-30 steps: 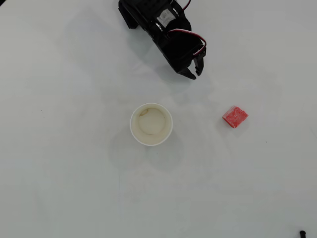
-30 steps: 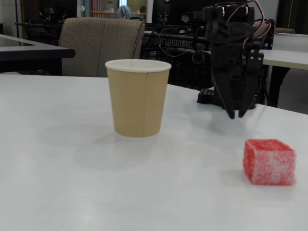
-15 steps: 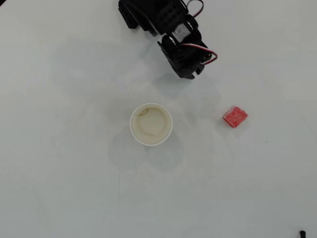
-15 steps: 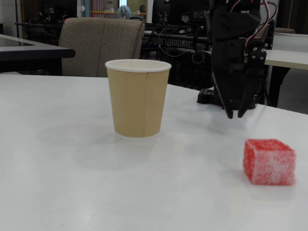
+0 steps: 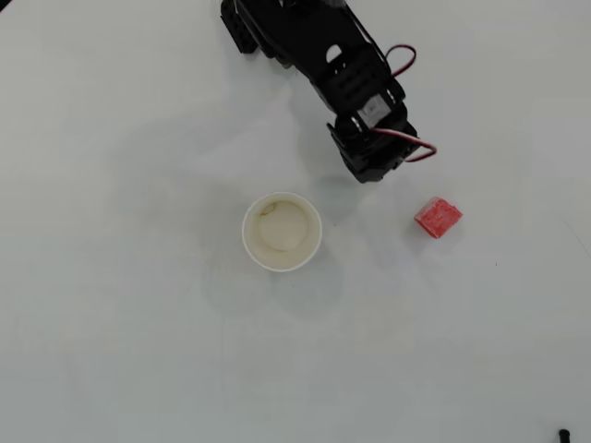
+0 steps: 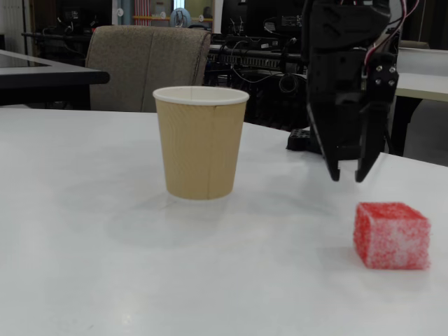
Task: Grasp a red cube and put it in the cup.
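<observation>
The red cube point(image 5: 438, 217) lies on the white table, to the right of the cup in the overhead view. In the fixed view the red cube point(image 6: 390, 235) sits low at the right. The paper cup point(image 5: 282, 231) stands upright with nothing inside; its tan wall shows in the fixed view point(image 6: 199, 147). My gripper point(image 6: 348, 176) hangs above the table, fingers pointing down, up and left of the cube and apart from it. Its fingers stand a little apart with nothing between them. From overhead the black arm point(image 5: 369, 148) covers the fingertips.
The arm's base point(image 5: 268, 23) sits at the table's far edge. Behind the table stand a chair point(image 6: 147, 63), a dark desk point(image 6: 49, 73) and cabling. A small black item point(image 5: 563, 434) lies at the bottom right corner.
The arm has reached out towards the red cube, so the gripper is closer to it. The fingers have spread slightly apart. Cup and cube have not moved.
</observation>
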Robot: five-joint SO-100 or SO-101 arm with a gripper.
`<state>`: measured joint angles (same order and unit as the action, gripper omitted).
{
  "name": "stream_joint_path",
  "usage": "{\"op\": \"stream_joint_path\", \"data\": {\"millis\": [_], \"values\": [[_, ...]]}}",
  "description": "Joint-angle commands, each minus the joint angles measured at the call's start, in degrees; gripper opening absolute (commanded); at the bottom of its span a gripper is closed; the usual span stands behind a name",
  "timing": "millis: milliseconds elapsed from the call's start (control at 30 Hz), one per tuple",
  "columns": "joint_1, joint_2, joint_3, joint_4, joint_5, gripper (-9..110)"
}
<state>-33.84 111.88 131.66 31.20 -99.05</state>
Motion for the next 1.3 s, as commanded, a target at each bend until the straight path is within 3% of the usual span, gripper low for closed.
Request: {"op": "stream_joint_path", "data": {"millis": [0,267,367,733,1267], "values": [[1.32,-3.87,-7.82,-2.64,0.0,6],[2.99,-13.01,-14.41,-4.75,0.26,6],[3.52,-14.24,-14.85,-5.71,-0.09,16],[2.55,-13.45,-13.36,-5.62,0.09,33],[-0.09,-17.49,-15.82,-8.79,0.35,34]]}}
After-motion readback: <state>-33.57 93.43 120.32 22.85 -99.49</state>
